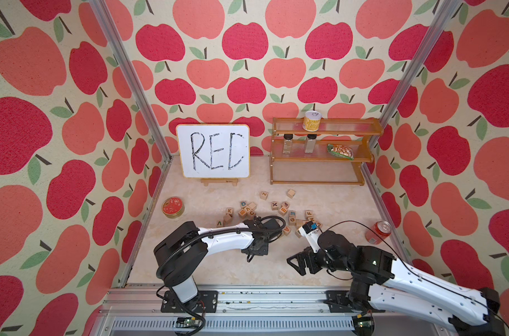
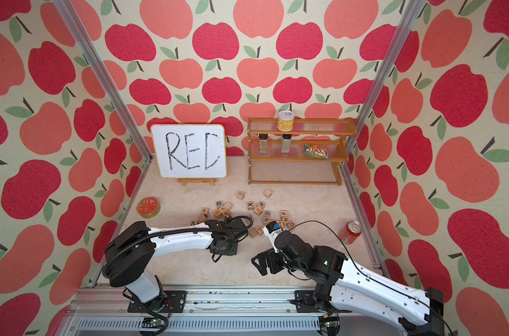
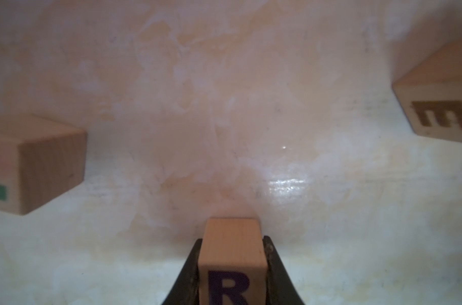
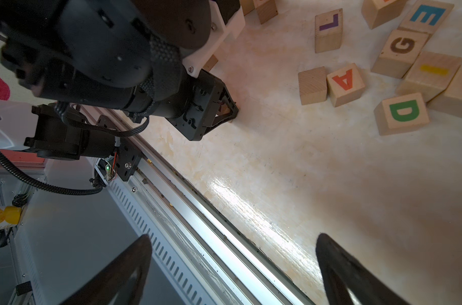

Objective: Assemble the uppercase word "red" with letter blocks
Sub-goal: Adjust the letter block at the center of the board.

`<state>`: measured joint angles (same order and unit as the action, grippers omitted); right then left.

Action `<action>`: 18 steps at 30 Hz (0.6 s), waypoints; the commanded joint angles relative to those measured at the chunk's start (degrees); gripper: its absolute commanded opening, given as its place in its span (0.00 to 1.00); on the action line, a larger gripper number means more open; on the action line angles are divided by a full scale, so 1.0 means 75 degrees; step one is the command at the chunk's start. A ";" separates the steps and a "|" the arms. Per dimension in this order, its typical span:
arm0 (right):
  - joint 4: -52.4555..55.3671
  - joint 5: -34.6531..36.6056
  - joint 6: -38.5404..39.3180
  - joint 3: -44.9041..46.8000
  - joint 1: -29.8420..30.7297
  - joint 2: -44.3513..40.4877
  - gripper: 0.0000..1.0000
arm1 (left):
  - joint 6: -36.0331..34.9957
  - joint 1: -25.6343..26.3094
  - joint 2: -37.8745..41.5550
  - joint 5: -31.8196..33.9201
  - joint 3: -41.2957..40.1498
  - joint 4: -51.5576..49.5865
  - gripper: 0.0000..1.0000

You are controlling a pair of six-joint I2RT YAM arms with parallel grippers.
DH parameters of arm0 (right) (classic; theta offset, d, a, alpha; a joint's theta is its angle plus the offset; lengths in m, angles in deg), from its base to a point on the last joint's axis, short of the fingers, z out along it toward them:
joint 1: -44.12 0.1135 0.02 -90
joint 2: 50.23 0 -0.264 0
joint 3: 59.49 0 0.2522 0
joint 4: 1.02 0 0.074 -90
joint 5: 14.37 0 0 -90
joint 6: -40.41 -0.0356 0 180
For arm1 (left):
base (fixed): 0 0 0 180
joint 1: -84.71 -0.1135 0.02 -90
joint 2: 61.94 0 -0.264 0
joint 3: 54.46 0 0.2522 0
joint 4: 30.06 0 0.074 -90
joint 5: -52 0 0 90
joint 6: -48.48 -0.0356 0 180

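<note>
Left wrist view: the left gripper (image 3: 232, 241) is clamped on the R block (image 3: 232, 264), its purple capital facing the lens and the pale wood low over bare tabletop (image 3: 224, 132) (a cube, so no long axis to mind). Whether it touches down cannot be told. In the right wrist view the right gripper (image 4: 232, 240) gapes wide, holding nothing, by the front rail (image 4: 198, 211). The green D block (image 4: 402, 113) and teal E block (image 4: 427, 15) lie letter-up in the scatter beyond it, probably nearer that arm than the left.

Purple R on pale block (image 3: 232, 248)
</note>
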<state>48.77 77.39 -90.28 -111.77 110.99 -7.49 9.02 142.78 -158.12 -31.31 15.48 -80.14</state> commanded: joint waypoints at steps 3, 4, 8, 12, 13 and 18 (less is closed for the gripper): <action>0.0128 -0.0094 0.0150 -0.0114 -0.0073 0.0054 0.99 | 0.0281 0.0016 -0.0137 -0.0049 -0.0333 0.0058 0.25; 0.0139 -0.0093 0.0152 -0.0125 -0.0082 0.0057 0.99 | 0.0281 0.0016 -0.0136 -0.0039 -0.0331 0.0043 0.26; 0.0123 -0.0106 0.0164 -0.0158 -0.0090 0.0119 0.99 | 0.0245 0.0015 -0.0091 -0.0003 -0.0323 0.0001 0.35; 0.0141 -0.0236 0.0178 -0.0262 -0.0144 0.0195 0.99 | 0.0233 0.0016 -0.0029 0.0055 -0.0228 -0.0135 0.41; 0.0152 -0.0296 0.0191 -0.0310 -0.0162 0.0234 0.99 | 0.0234 0.0015 0.0006 0.0087 -0.0192 -0.0184 0.44; 0.0277 -0.0565 0.0300 -0.0604 -0.0261 0.0516 0.99 | 0.0228 -0.0014 0.0236 0.0254 -0.0106 -0.0371 0.59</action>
<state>48.95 75.07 -89.82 -113.50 109.55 -4.36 10.40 142.78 -157.84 -30.91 14.22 -79.96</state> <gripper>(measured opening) 0.991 0.580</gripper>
